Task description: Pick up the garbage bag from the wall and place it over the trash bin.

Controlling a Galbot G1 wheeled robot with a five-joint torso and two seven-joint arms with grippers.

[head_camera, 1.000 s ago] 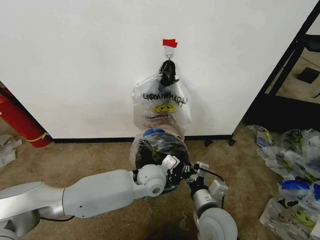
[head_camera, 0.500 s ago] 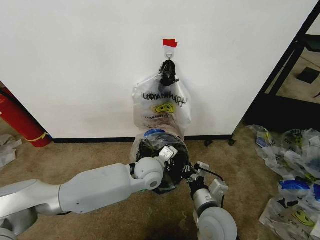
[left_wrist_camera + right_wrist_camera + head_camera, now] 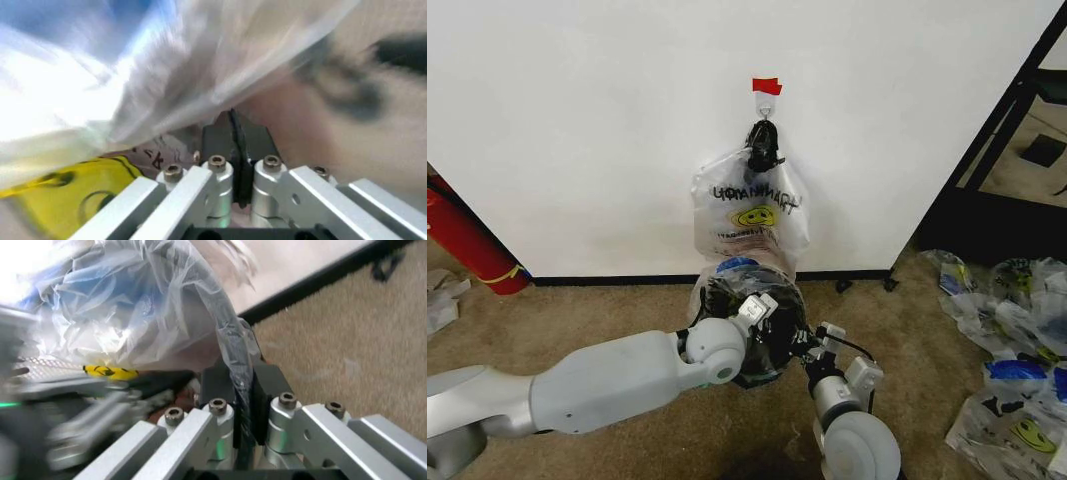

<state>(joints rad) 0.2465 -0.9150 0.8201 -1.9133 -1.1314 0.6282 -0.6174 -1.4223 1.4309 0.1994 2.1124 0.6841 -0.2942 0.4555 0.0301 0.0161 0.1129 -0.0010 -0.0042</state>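
Floor: tan carpet [image 3: 607, 315] underfoot, loose plastic bags [image 3: 1012, 400] scattered off to the right.
Right gripper [image 3: 243, 390]: low beside the trash bin [image 3: 767, 345], pads pressed together on a fold of the garbage bag [image 3: 133, 310].
Left gripper [image 3: 233, 131]: over the middle of the bin's opening, jaws closed, bag film draped just above it.
Garbage bag: thin, translucent, blue patches, spread over the black bin.
Wall [image 3: 577, 120]: white, black baseboard, red tape [image 3: 767, 86] above a hook carrying a smiley-face bag [image 3: 749, 212].
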